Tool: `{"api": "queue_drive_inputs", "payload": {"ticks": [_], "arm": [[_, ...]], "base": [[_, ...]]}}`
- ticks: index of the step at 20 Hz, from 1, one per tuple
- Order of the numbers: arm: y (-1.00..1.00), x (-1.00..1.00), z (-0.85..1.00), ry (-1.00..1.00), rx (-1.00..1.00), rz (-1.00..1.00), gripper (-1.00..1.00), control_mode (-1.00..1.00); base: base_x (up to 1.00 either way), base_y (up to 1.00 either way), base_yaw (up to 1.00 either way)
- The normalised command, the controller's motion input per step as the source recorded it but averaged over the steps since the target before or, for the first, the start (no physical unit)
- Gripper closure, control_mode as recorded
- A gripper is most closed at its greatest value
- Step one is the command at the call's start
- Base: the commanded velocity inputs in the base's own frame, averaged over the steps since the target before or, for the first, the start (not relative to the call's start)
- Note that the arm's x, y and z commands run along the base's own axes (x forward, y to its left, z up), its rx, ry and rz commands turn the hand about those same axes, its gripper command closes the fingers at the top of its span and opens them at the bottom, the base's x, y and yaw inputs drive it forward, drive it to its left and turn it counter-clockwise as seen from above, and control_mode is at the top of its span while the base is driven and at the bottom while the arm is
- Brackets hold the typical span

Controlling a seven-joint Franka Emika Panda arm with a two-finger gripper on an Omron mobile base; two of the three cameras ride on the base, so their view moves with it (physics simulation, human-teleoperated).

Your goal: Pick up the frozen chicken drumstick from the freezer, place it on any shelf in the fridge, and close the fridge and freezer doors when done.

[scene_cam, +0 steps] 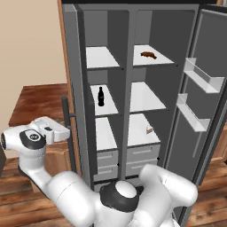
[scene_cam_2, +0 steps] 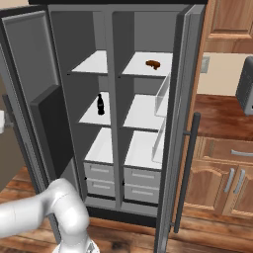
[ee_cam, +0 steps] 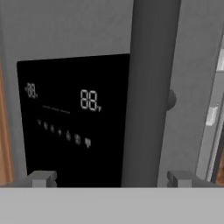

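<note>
The frozen chicken drumstick (scene_cam: 148,54) (scene_cam_2: 153,63), a small reddish-brown lump, lies on the top shelf of the fridge (scene_cam: 148,95), the wider right compartment. The freezer (scene_cam: 104,95) on the left holds a black bottle (scene_cam: 101,96) (scene_cam_2: 100,104) on its middle shelf. Both doors stand open. My gripper (scene_cam: 65,131) (ee_cam: 113,178) is open at the outer face of the freezer door (scene_cam: 73,66). Its fingertips (ee_cam: 41,178) straddle the dark vertical handle (ee_cam: 148,87) beside the black dispenser panel (ee_cam: 74,118), with nothing gripped.
The fridge door (scene_cam: 184,146) swings out to the right with clear-white bins (scene_cam: 204,80). A small pale item (scene_cam: 150,129) sits on the fridge's third shelf. Grey drawers (scene_cam: 142,155) fill the bottom. Wooden cabinets (scene_cam_2: 222,178) and counter flank the unit.
</note>
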Motion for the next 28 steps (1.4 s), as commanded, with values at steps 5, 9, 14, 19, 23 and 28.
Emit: {"api": "queue_drive_inputs", "payload": {"ticks": [5,9,14,19,23,28], "arm": [[-0.37,0.09,0.0,0.0,0.0,-0.01,-1.0,-1.0],[-0.78,0.0,0.0,0.0,0.0,0.0,-1.0,-1.0],[-0.94,0.0,0.0,0.0,0.0,0.0,-1.0,-1.0],[-0.86,0.26,0.0,0.0,0.0,0.0,-1.0,-1.0],[-0.78,0.52,0.0,0.0,0.0,0.0,-1.0,-1.0],[-0.68,0.68,0.0,0.0,0.0,0.0,-1.0,-1.0]], "base": [[0.0,0.0,0.0],[0.0,0.0,0.0],[0.0,0.0,0.0],[0.0,0.0,0.0],[0.0,0.0,0.0],[0.0,0.0,0.0]]}}
